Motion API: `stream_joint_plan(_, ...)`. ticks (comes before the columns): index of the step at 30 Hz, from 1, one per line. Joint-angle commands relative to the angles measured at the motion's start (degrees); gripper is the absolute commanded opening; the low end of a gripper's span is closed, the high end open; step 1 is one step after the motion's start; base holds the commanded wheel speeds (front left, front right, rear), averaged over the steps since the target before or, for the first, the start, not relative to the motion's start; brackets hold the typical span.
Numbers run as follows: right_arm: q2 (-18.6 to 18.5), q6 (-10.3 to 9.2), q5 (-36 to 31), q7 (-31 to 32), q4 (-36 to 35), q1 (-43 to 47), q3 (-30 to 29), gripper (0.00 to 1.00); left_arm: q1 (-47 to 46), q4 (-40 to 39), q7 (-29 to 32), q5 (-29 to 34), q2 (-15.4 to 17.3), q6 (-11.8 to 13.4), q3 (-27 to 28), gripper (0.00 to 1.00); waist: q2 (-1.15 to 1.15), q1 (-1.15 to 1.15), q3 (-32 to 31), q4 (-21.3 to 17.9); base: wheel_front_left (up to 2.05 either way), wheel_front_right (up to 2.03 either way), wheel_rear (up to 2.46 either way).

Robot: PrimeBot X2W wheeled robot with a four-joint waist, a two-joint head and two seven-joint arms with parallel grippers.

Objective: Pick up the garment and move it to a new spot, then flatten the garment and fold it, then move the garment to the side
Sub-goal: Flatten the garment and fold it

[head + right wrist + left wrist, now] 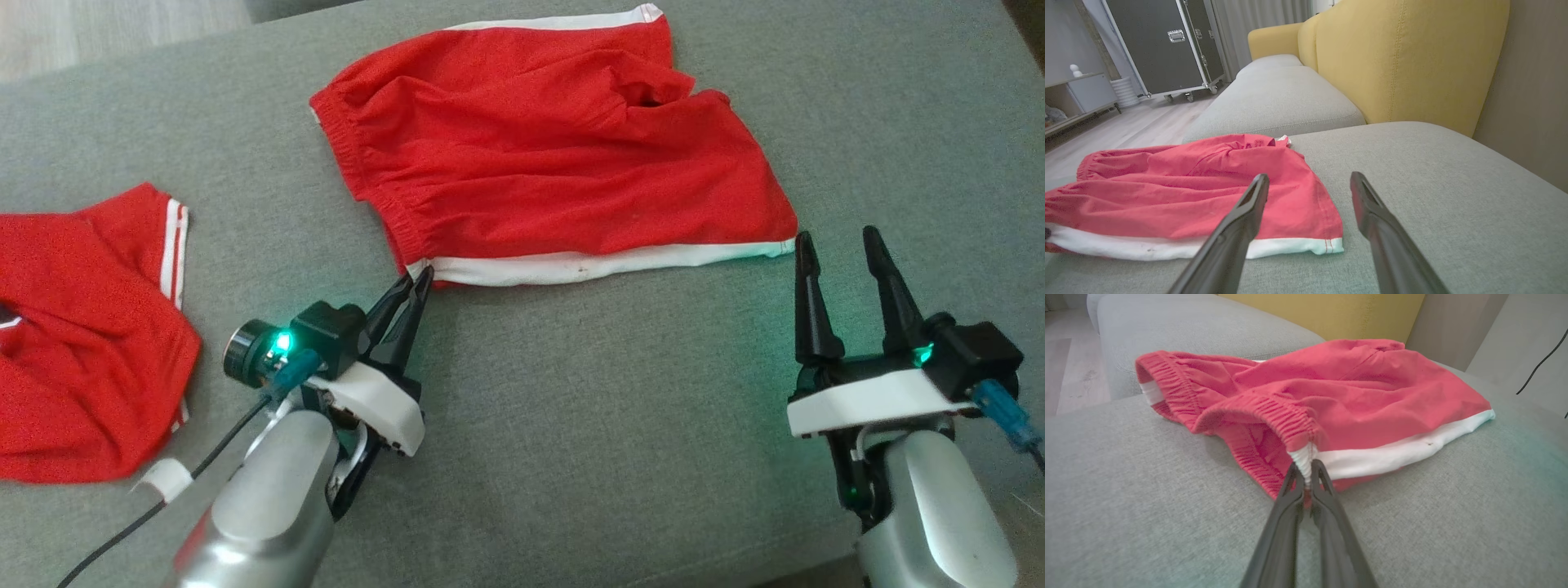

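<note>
- Red shorts [539,155] lie mostly flat on the grey sofa cushion [612,425], long axis left to right in the head view.
- Waistband points left; white stripe runs along the near edge.
- Left gripper [415,275]: fingers clamped on the near waistband corner.
- Right gripper [838,235]: fingers apart, just beside the near right corner.
- Another red garment [73,343] lies far left.

The shorts [555,147] are red with a white band along the near edge. The second garment [82,343] at left is red with twin white stripes. The sofa cushion [571,425] is plain grey, its backrest [1404,57] mustard yellow.
</note>
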Motion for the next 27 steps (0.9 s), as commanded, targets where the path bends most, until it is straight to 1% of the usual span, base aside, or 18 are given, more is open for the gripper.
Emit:
stream_joint_plan(1,-0.13,-0.04,-0.68,-0.52,-0.85,-1.43,1.15,1.0,-2.3,-1.17,-1.02,-0.33,1.5,0.1,1.54,0.0,0.0,-0.01,-0.19,0.22,0.0,0.0,0.0)
stream_joint_plan(6,-0.13,-0.04,-2.31,-0.52,2.47,-2.15,0.35,1.0,-1.95,-1.73,-2.66,-0.57,1.78,0.42,1.59,0.0,0.0,-0.01,-0.71,1.28,0.0,0.0,0.0)
stream_joint_plan(10,-0.13,-0.04,-4.12,-0.24,8.08,-3.29,-0.72,1.0,-1.62,-2.79,-3.33,-0.6,1.69,1.03,1.63,0.0,0.0,-0.01,-0.88,2.25,0.0,0.0,0.0)
stream_joint_plan(17,-0.13,-0.04,-8.71,3.83,16.87,-7.79,-3.78,1.0,-1.51,-4.17,-3.67,-0.61,1.43,1.6,1.16,0.0,0.0,-0.01,-0.65,3.56,0.0,0.0,0.0)
stream_joint_plan(27,-0.13,-0.04,-9.56,7.12,24.13,-10.95,-0.78,1.0,-1.6,-4.61,-3.8,-0.99,1.15,2.0,0.53,0.0,0.0,-0.01,-0.74,4.41,0.0,0.0,0.0)
